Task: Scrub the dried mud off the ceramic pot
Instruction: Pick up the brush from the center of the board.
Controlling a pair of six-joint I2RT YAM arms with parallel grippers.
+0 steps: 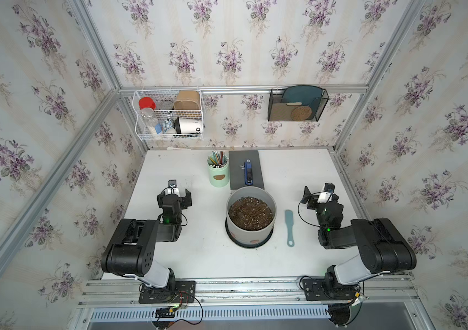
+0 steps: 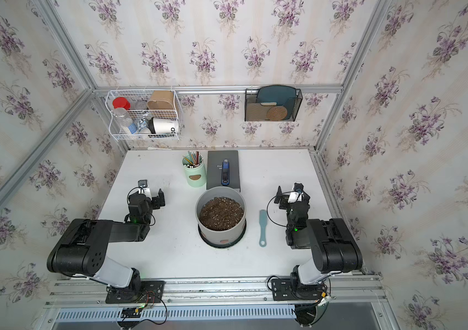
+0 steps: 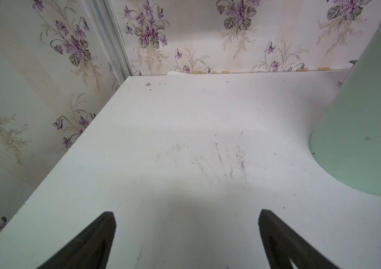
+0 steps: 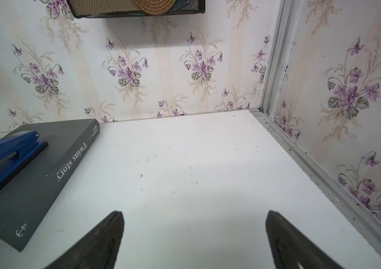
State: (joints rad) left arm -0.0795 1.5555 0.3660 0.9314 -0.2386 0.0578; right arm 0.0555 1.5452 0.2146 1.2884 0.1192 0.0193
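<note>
The left end effector [image 3: 186,212] and right end effector [image 4: 194,212] gape wide and empty above the tabletop [image 1: 198,257], flanking the pot [image 1: 244,235].

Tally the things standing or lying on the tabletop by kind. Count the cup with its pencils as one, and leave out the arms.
ceramic pot: 1
pencil cup: 1
book: 1
stapler, lying on the book: 1
teal handled tool: 1
Total: 5

The grey book [image 4: 45,186] bears "Twins story" in white along its spine, with a small white anchor sign [image 4: 20,231] at one end — the finer print beside it is unreadable. In a top view its cover [image 1: 238,177] shows "FAS", the rest unclear. The white cup [image 1: 191,125] in the wire basket [image 1: 167,136] shows "OD".
</note>
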